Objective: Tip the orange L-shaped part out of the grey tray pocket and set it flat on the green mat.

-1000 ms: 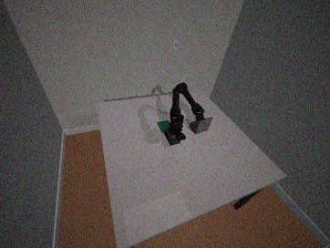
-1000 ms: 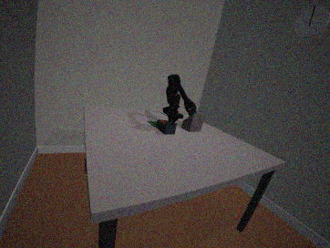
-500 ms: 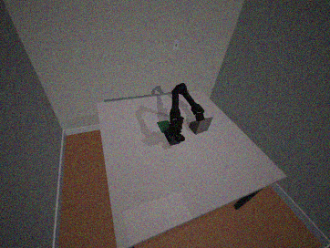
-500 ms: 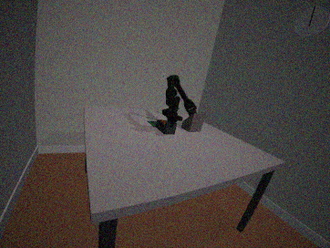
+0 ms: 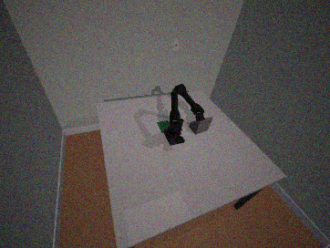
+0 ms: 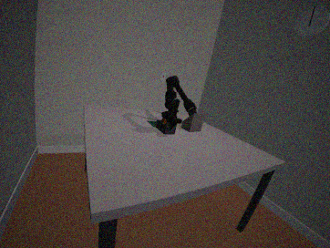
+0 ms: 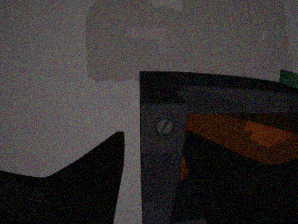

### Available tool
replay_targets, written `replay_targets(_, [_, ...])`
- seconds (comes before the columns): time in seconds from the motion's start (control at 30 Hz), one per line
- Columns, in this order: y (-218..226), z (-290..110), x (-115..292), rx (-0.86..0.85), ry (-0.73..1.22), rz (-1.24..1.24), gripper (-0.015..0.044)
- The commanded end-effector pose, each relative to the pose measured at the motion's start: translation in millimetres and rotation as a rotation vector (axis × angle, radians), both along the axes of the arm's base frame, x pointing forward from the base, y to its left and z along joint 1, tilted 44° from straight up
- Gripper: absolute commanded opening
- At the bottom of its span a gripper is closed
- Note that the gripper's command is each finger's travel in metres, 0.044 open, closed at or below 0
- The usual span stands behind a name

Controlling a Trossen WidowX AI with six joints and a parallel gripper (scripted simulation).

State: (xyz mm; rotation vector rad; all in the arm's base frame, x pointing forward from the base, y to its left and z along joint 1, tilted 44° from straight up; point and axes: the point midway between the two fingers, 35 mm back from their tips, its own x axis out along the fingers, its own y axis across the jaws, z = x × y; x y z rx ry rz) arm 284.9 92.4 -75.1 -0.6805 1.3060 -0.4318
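The grey tray (image 7: 160,163) lies close under my gripper in the wrist view, and the orange part (image 7: 233,132) shows in its pocket as a dim orange strip. My gripper (image 7: 153,137) (image 5: 174,136) (image 6: 168,128) is low over the tray with its fingers apart and nothing between them. The right finger covers the near part of the pocket, and I cannot tell whether it touches the part. The left finger hangs over the bare table beside the tray. A bit of orange (image 6: 162,122) shows beside the gripper in the exterior view. The green mat (image 5: 161,126) (image 7: 290,76) lies beside the tray.
A grey block (image 5: 201,124) (image 6: 192,122) stands on the white table (image 5: 191,182) (image 6: 150,160) just right of the arm. The table edges are far from the tray. The scene is dim and grainy.
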Motion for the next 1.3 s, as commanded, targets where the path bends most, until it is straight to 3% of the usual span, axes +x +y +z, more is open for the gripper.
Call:
replay_targets(0.0, [-5.0,-3.0,-2.0,-0.013,0.01,-0.001,0.018])
replay_targets(0.93, [14.5,0.4,-6.6,-0.012,0.01,-0.001,0.018])
replay_targets(1.27, [67.9,76.6,-26.2,-0.009,0.012,-0.001,0.018])
